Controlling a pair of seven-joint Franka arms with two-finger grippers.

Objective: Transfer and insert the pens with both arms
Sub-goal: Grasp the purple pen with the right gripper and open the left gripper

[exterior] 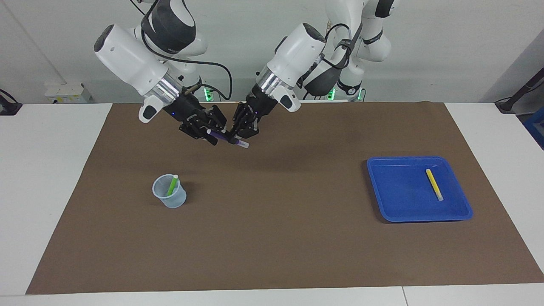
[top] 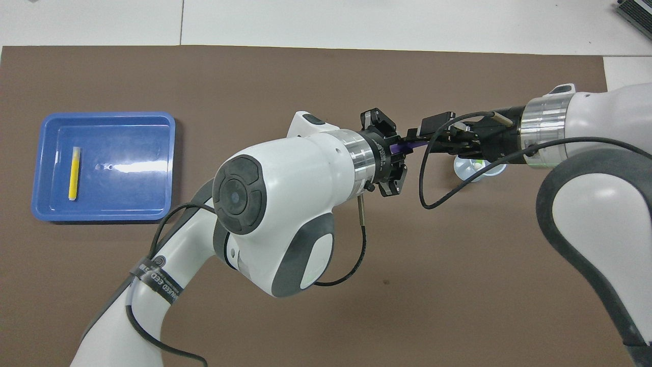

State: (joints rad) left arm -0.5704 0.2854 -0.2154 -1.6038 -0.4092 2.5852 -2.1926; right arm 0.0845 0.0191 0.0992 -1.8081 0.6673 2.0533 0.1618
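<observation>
My left gripper (exterior: 237,135) is shut on the purple pen (exterior: 221,136) and holds it nearly level in the air over the brown mat. The pen's pale end (exterior: 244,145) sticks out past the left fingers. My right gripper (exterior: 211,129) is open, with the pen's other end between its fingers. In the overhead view the purple pen (top: 407,146) bridges both grippers. The green pen (exterior: 172,185) stands in a pale blue cup (exterior: 171,199). The yellow pen (exterior: 434,184) lies in the blue tray (exterior: 395,208).
The brown mat (exterior: 276,238) covers most of the white table. The cup stands toward the right arm's end and the tray (top: 132,204) toward the left arm's end. In the overhead view the right gripper partly covers the cup (top: 466,171).
</observation>
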